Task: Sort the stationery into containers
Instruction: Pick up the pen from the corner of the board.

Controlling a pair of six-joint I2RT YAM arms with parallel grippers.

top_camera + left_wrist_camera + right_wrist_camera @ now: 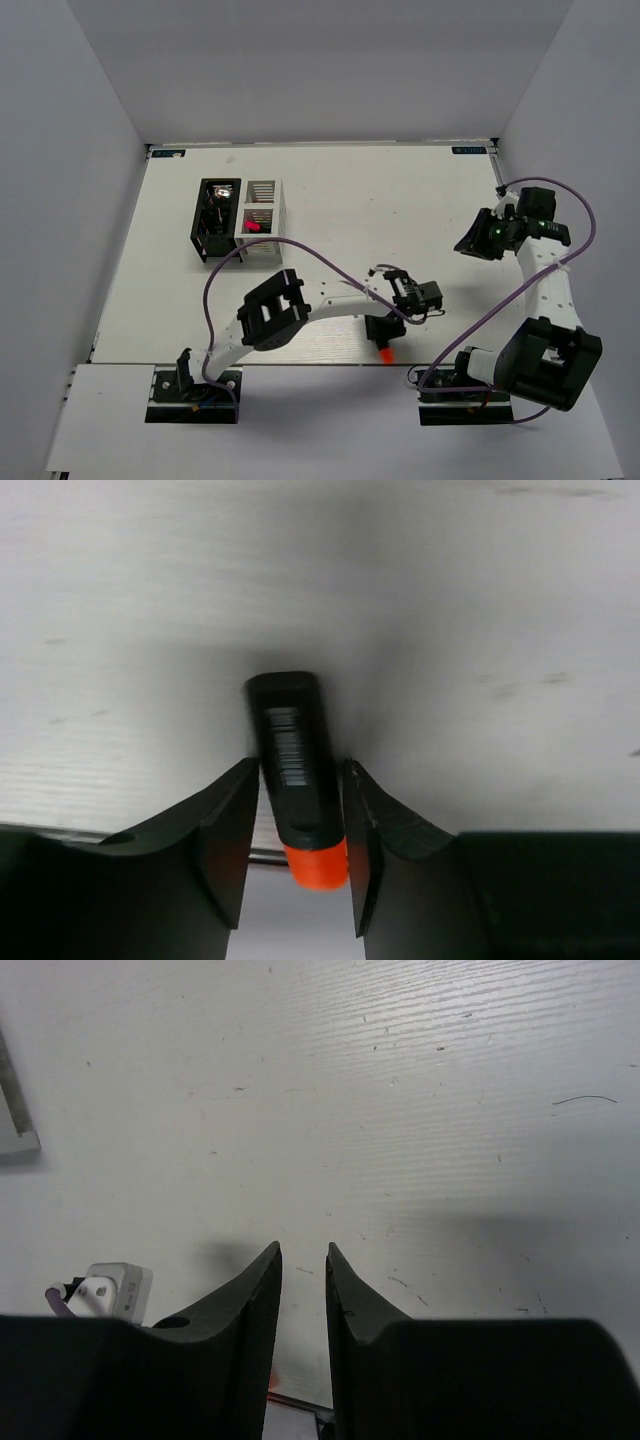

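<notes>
The left gripper (pixel 297 840) is clamping a black marker (pixel 296 770) near the worktop's (pixel 400 200) near edge, long axis running near to far, orange cap (pixel 315 867) pointing toward the arm bases. The right gripper (pixel 303 1290) is hovering nearly closed, holding nothing.

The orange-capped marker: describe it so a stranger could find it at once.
Start at the near edge of the table, between the two arm bases. The left gripper is clamped on a black marker. Its orange cap is the only orange thing there.
</notes>
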